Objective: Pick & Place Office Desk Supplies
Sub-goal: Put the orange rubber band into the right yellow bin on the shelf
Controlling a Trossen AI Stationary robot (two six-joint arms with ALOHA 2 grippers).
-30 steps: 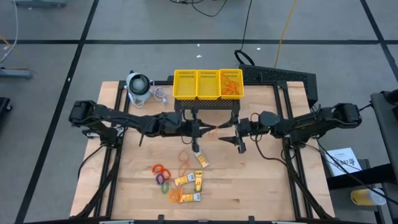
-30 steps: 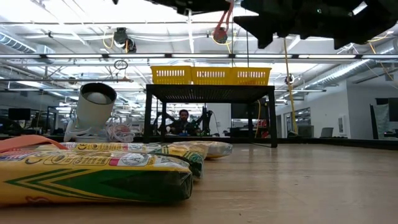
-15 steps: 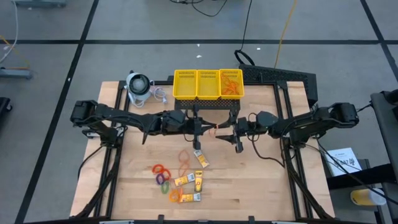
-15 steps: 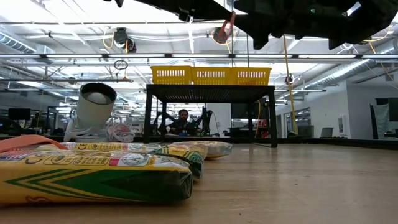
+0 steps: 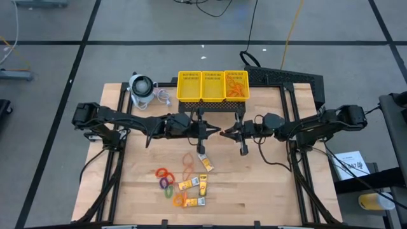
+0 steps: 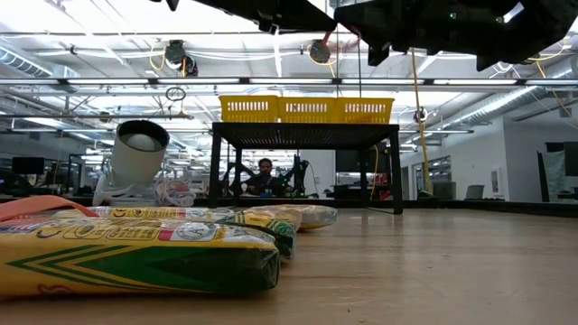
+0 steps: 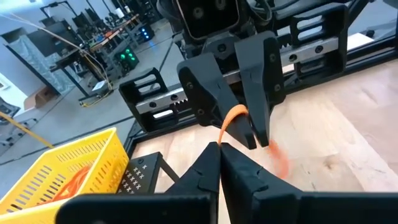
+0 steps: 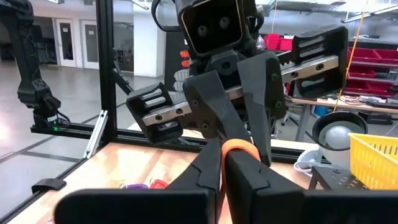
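Mid-air handover in front of the basket [image 5: 213, 86]: the left gripper [image 5: 214, 131] and right gripper [image 5: 225, 133] meet tip to tip, both clamped on 1 orange rubber band [image 7: 233, 118] stretched between them, above the table.

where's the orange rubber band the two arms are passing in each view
High view: thin orange rubber band between the two grippers, in front of the yellow mesh basket.
Low view: reddish loop at top centre, above the basket.
Left wrist view: centre.
Right wrist view: lower centre.
Shared landmark: the basket.
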